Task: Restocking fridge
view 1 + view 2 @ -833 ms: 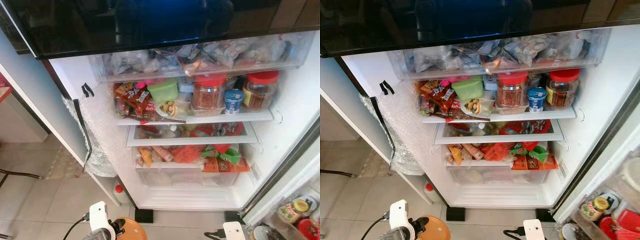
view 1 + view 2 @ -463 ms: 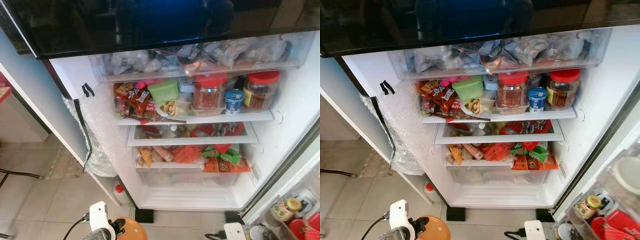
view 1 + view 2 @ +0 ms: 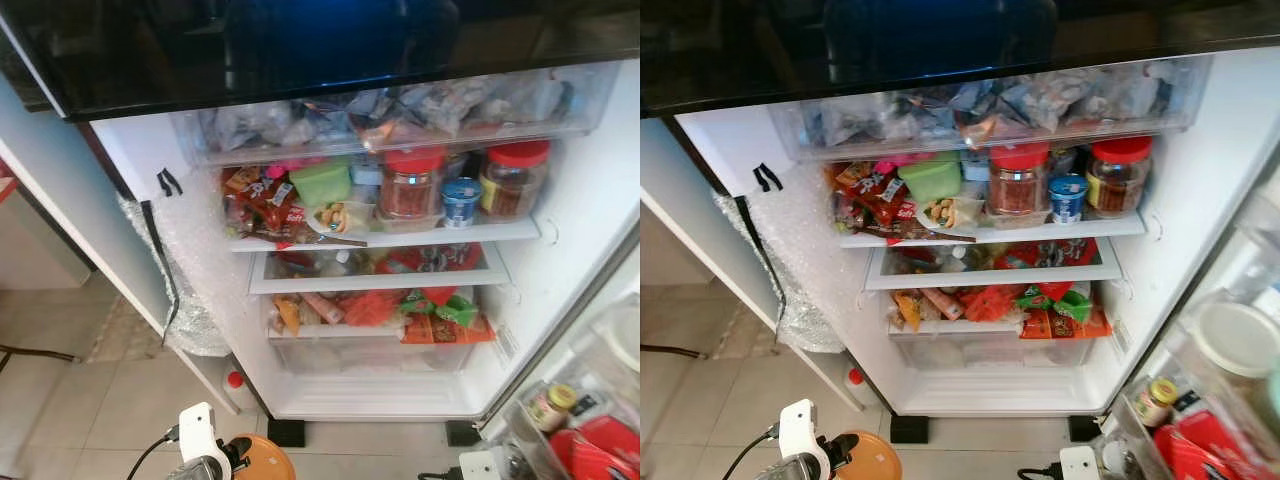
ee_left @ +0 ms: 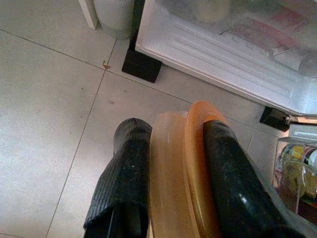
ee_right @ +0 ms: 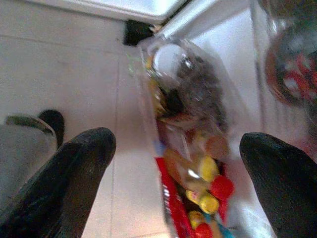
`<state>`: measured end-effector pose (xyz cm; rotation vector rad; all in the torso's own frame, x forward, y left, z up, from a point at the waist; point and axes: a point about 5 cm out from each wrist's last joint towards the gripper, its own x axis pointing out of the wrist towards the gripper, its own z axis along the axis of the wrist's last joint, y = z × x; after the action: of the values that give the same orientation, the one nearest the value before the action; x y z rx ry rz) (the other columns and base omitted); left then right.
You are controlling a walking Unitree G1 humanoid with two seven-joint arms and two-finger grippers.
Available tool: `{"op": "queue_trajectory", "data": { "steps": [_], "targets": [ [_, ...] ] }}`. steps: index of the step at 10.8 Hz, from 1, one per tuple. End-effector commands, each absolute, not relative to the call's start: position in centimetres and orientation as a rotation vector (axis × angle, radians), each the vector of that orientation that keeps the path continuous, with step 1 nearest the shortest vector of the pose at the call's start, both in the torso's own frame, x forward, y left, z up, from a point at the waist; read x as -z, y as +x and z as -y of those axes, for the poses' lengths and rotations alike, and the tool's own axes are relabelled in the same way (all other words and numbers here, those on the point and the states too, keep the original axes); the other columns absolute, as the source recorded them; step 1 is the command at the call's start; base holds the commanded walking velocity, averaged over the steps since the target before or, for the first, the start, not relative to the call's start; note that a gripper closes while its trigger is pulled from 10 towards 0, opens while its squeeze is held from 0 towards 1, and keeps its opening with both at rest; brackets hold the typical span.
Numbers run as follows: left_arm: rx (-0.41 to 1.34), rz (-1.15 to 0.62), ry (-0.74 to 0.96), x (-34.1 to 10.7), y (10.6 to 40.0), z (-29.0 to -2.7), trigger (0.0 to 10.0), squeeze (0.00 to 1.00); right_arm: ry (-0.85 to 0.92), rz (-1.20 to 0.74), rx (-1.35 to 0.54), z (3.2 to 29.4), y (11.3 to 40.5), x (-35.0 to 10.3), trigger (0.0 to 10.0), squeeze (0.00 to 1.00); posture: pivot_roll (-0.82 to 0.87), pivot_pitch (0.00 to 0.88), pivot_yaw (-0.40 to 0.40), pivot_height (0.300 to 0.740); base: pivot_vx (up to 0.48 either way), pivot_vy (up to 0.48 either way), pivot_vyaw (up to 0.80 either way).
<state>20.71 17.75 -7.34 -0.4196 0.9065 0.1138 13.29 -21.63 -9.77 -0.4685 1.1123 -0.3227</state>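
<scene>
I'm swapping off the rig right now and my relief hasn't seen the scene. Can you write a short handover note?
Left gripper: shut on an orange lidded container, held low above the tiled floor in front of the open fridge.
Right gripper: open, holding nothing, next to the door bin of jars and bottles.
Fridge: top shelf crowded with two red-lidded jars, a green tub and snack packets; the bottom looks largely empty.
Done: container picked up.
Left: place it inside; free room shows at the bottom, so choose a spot there.
</scene>
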Motion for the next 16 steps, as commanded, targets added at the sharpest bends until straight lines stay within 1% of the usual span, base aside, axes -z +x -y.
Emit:
{"op": "queue_trajectory", "data": {
  "steps": [1,3,10,13,15,16],
  "targets": [
    [-0.13,-0.916,-0.431,7.5,20.3,-18.3,10.0,0.0,-0.497,-1.119,0.328,21.1,13.3,9.8,10.0,0.0,-0.14,0.0,0.123,0.74,0.0,0.0,0.0],
    [-0.127,-0.916,-0.432,7.5,20.3,-18.3,10.0,0.0,-0.52,-1.126,0.367,21.1,13.2,9.8,10.0,0.0,-0.15,0.0,0.125,0.74,0.0,0.0,0.0],
    [-0.12,-0.897,-0.452,7.4,20.5,-18.1,10.0,0.0,-0.519,-1.121,0.362,21.2,13.4,9.7,10.0,0.0,-0.14,0.0,0.12,0.74,0.0,0.0,0.0],
    [-0.081,-0.851,-0.47,7.1,20.9,-17.9,10.0,0.0,-0.478,-1.109,0.343,21.1,13.4,9.8,10.0,0.0,-0.14,0.0,0.118,0.74,0.0,0.0,0.0],
    [-0.059,-0.774,-0.517,6.6,21.4,-17.7,10.0,0.0,-0.429,-1.085,0.299,21.0,13.7,9.8,10.0,0.0,-0.12,0.0,0.109,0.74,0.0,0.0,0.0],
    [0.024,-0.59,-0.569,3.4,26.0,-17.0,10.0,0.0,-0.418,-1.072,0.272,20.9,13.8,9.8,10.0,0.0,-0.11,0.0,0.104,0.74,0.0,0.0,0.0]
  ]
}}
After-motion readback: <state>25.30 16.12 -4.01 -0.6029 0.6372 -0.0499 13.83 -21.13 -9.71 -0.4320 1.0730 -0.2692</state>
